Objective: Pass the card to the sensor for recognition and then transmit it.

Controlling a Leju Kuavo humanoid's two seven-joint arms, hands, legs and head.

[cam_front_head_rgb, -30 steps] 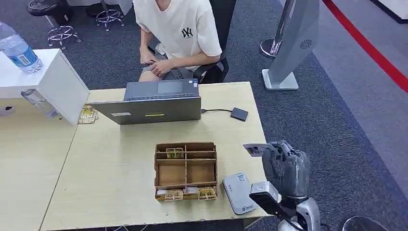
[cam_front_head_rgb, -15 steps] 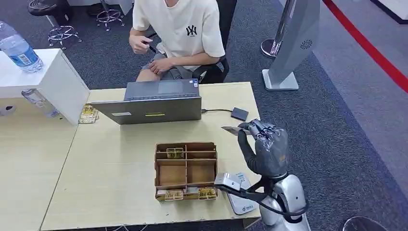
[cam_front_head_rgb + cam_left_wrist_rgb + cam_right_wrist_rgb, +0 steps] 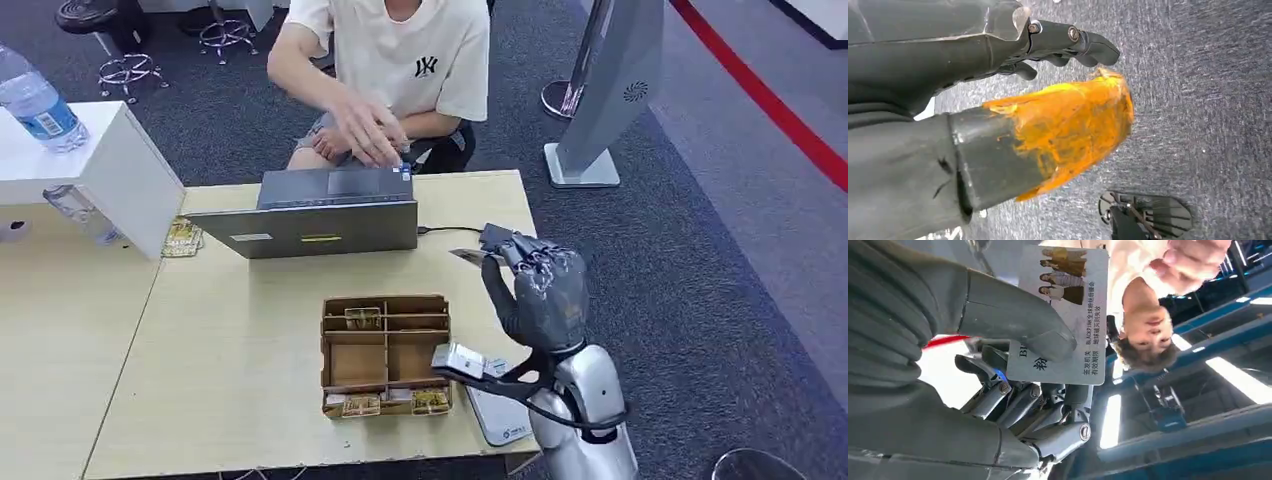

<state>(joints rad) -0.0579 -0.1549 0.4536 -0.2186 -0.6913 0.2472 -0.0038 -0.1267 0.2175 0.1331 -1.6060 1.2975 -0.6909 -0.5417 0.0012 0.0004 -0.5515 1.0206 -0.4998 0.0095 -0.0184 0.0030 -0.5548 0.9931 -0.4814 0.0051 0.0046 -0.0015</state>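
My right hand [image 3: 537, 288] is raised above the table's right side, beyond the wooden box. It pinches a white printed card [image 3: 468, 256] between thumb and fingers, and the card points toward the laptop. In the right wrist view the card [image 3: 1068, 315] shows photos and printed text, with the thumb [image 3: 1018, 325] pressed across it. The grey card sensor [image 3: 500, 420] lies flat at the table's front edge, partly hidden under my right forearm. My left hand [image 3: 1048, 100] hangs over grey carpet with an orange-wrapped thumb and nothing in it.
A person in a white T-shirt [image 3: 400, 60] sits behind the open laptop [image 3: 320, 215] and reaches a hand [image 3: 365, 125] over it. A wooden compartment box [image 3: 385, 350] holds several small packets. A black device on a cable [image 3: 492, 234] lies beside my right hand. A water bottle [image 3: 35, 100] stands far left.
My right hand has carried the card from the table's right edge up and toward the laptop. The person has leaned in and stretched a hand out over the laptop.
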